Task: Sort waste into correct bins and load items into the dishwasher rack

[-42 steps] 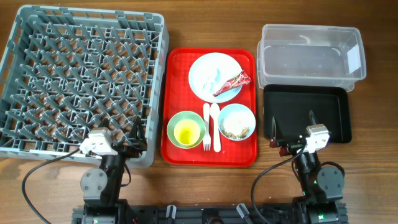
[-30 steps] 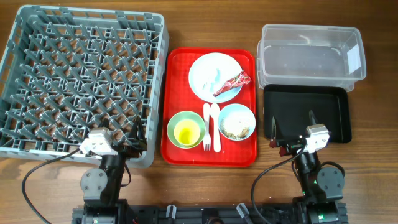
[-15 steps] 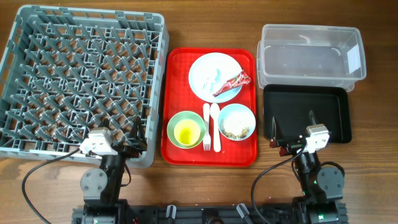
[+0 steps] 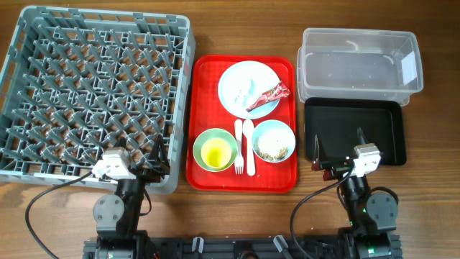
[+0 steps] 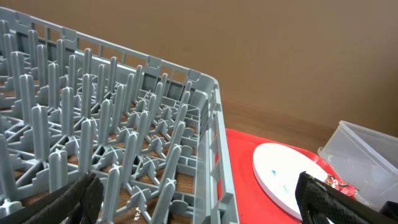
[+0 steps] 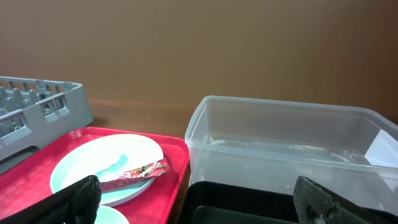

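- Overhead view: nearest the base, the left gripper (image 4: 138, 152) hangs over the front edge of the dishwasher rack (image 4: 93, 93). The right gripper (image 4: 338, 145) hangs over the black tray (image 4: 374, 119). Both have jaws spread wide and hold nothing.
- Sorting looks unstarted, since everything sits on the red serving tray (image 4: 205, 72).
- Front row: the yellow cup (image 4: 214, 153) sits inside the green bowl (image 4: 200, 147). The fork (image 4: 238, 147) and spoon (image 4: 249, 147) lie side by side, and the food scraps (image 4: 272, 148) are in the blue bowl (image 4: 285, 134).
- Farther back, the candy wrapper (image 4: 269, 95) lies on the plate (image 4: 241, 86), overhanging its right rim. I would have the right arm pinch that free end from above, so the plate is not dragged.
- Farthest is the clear tub (image 4: 359, 61), which touches the black tray.
- I cannot make out a tissue. Both wrist views show the plate and wrapper past the open fingers.
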